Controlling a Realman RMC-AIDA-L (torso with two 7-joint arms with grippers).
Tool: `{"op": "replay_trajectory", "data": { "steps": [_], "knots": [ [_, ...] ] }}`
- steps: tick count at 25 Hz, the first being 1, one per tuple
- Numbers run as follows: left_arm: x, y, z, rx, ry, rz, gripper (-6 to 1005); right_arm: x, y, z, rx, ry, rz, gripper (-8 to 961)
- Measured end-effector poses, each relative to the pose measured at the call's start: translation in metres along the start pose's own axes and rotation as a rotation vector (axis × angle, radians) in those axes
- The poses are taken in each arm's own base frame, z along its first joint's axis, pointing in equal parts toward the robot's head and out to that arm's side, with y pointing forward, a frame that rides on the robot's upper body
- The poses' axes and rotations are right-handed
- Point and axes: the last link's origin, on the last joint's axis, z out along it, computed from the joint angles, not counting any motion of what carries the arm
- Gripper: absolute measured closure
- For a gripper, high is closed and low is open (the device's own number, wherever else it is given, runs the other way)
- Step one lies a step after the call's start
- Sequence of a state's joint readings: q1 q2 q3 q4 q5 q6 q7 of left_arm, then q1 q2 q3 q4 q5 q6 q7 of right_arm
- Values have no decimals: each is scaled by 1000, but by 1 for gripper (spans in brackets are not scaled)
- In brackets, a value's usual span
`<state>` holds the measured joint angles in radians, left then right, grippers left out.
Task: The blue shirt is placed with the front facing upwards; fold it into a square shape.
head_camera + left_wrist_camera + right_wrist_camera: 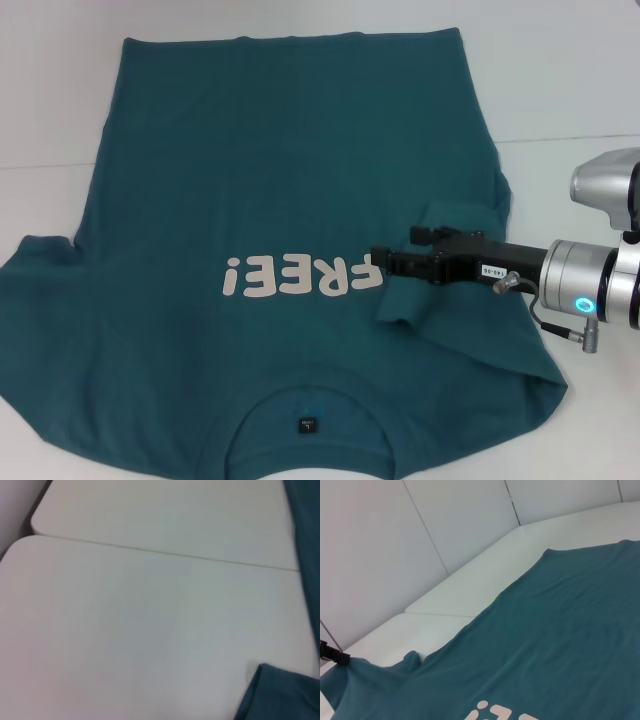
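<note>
The right end effector [385, 268], open above the right sleeve, hovers over the blue shirt [280, 180] (flat on the white worktop [560, 70]); a loose pinch could drop the fold crooked.

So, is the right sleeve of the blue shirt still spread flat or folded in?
Folded in: the right claw is open above the dark teal-blue cotton T-shirt's right sleeve bunched over the chest.

The blue shirt [555, 630] is spread flat over the white table [470, 592], its hem lying near the table's far edge. Part of a whitish print [500, 714] is seen on the cloth. A sleeve [365, 677] is pinched by a small black fingertip [332, 655].
</note>
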<state>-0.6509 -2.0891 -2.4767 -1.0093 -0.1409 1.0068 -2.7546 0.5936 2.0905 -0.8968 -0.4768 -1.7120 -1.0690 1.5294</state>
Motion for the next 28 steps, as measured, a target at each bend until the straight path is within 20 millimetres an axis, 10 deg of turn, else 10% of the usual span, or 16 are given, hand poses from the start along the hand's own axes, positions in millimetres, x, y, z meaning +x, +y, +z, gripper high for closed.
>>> {"op": "replay_trajectory", "data": {
  "steps": [28],
  "knots": [
    [12, 54, -7, -175, 24, 23, 960, 7, 2, 1, -6, 14, 11, 12]
  ]
}}
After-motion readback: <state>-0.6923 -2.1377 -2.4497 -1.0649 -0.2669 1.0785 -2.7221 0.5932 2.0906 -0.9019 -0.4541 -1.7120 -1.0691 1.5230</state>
